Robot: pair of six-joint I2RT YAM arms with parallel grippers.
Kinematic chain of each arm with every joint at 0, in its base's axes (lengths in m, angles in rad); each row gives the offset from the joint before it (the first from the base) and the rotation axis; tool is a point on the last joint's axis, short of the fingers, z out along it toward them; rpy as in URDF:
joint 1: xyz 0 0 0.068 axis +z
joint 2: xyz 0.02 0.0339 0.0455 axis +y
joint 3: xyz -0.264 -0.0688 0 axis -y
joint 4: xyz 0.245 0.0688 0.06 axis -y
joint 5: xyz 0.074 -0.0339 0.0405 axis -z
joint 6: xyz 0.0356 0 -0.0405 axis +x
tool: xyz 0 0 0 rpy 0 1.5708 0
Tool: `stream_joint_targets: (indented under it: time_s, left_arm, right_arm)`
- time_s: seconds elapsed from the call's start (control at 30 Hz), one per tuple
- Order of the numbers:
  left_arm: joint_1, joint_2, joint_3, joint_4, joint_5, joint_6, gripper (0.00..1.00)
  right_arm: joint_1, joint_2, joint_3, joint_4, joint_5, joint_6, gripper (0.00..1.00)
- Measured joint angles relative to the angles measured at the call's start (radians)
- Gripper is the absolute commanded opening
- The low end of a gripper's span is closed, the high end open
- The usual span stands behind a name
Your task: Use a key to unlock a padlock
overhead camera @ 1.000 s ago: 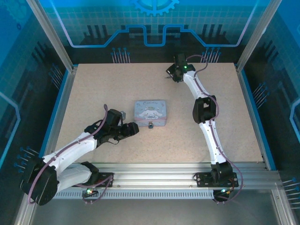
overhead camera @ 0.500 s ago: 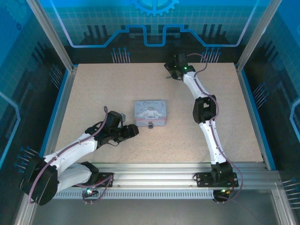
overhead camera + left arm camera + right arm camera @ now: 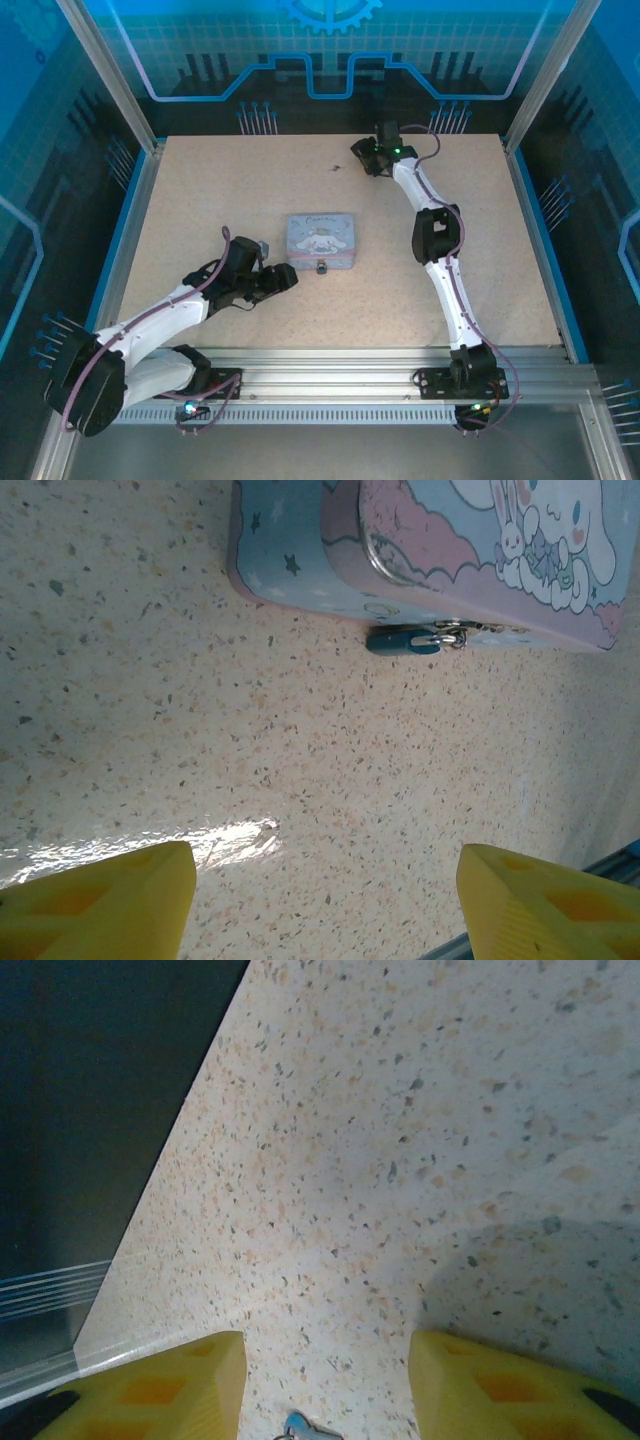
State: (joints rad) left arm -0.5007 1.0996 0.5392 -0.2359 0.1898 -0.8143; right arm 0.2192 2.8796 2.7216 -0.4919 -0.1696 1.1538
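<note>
"Padlock (image 3: pixel 405 640) first: where is it?"

"It hangs on the clasp at the near side of the tin (image 3: pixel 320 240), mid-table, and lies against the tabletop. Starting from my left, my left gripper (image 3: pixel 286 278) hovers low just left of the tin. Its fingers are spread wide and hold nothing. The padlock sits ahead of them, close against the tin's wall."

"Has that side changed over the last second?"

"Hardly. The left arm has kept its place, and its fingers are as far apart as before."

"And the right?"

"My right gripper (image 3: pixel 362 150) is well away at the far edge of the table (image 3: pixel 200 200). Its wrist has shifted a little over that second. The fingers stand apart over bare tabletop. A small bluish-metal bit, which I take for the key (image 3: pixel 300 1426), peeks up between them at the bottom of the wrist view. I cannot tell whether either finger touches it."

"What does that mean for the job?"

"I judge I am lining up on the key, not yet gripping it. Padlock and key are well apart, so the unlocking has not begun. The key must be pinched cleanly first, and it looks thin enough to slip."
</note>
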Motion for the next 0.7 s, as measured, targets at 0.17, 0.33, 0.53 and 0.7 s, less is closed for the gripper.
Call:
stream_joint_targets:
  time_s: [0.17,0.33,0.53,0.7]
  left_arm:
    - [0.0,0.0,-0.006,0.003,0.007,0.0,0.71]
    - [0.0,-0.002,-0.011,0.003,0.009,0.0,0.71]
    - [0.0,-0.008,-0.025,0.006,0.009,0.0,0.71]
    - [0.0,-0.008,-0.028,0.006,0.009,-0.002,0.71]
  right_arm:
    - [0.011,-0.026,-0.022,-0.056,0.01,-0.089,0.47]
    - [0.034,-0.035,-0.016,-0.122,0.052,-0.185,0.47]
    - [0.062,-0.039,-0.01,-0.136,0.092,-0.25,0.53]
    - [0.086,-0.039,0.009,-0.147,0.083,-0.258,0.51]
